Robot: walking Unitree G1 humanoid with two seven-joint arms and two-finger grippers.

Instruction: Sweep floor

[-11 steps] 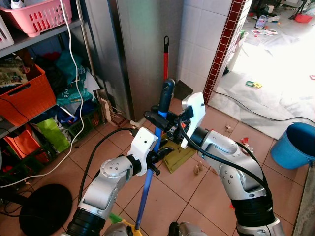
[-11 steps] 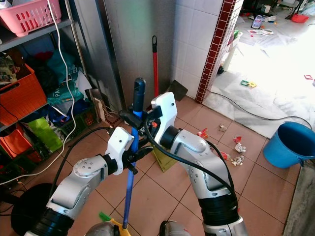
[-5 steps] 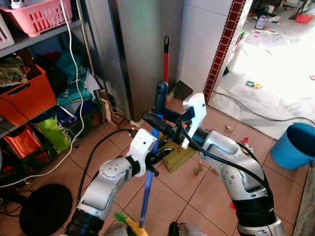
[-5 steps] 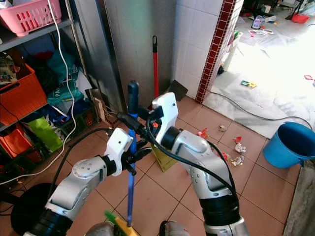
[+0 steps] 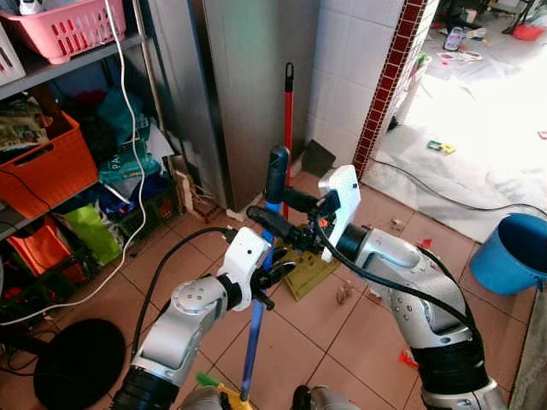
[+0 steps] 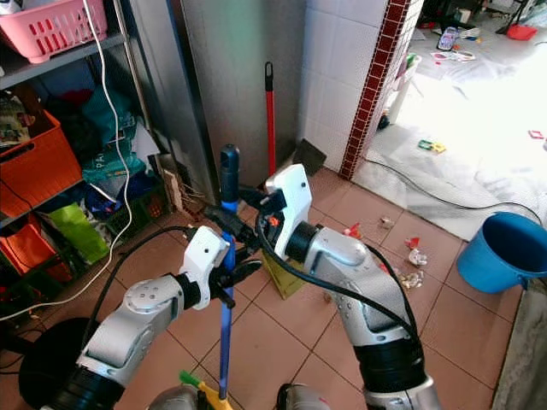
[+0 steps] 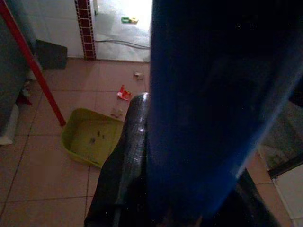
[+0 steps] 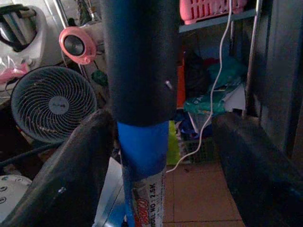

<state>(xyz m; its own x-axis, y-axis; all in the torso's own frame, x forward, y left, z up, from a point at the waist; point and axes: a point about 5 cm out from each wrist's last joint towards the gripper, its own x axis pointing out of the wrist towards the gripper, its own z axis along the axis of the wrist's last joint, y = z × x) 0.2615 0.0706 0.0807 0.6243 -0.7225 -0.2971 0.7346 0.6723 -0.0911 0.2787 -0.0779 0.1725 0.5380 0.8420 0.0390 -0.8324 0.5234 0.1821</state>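
The tiled floor (image 5: 359, 342) lay before me, littered with scraps near the doorway; the metal shelving (image 5: 102, 51) stood to my left with its pink basket (image 5: 68, 30) and orange crate (image 5: 47, 166), unchanged from a second earlier; the blue bucket (image 5: 506, 252) sat well off to my right. I held the blue broom (image 5: 256, 320) upright between both arms, its black grip end (image 5: 276, 171) now a little further left and lower in my view than a second before, when it leaned right. My right gripper (image 5: 272, 215) sat just under that black grip, its fingers set apart either side of the handle; half a second earlier it stood slightly higher. My left gripper (image 5: 275, 275) was clamped on the blue shaft lower down. The dustpan's long red handle (image 5: 288, 111) leaned against the wall behind; the yellow-green dustpan (image 7: 92, 137) lay flat on the tiles at its foot.
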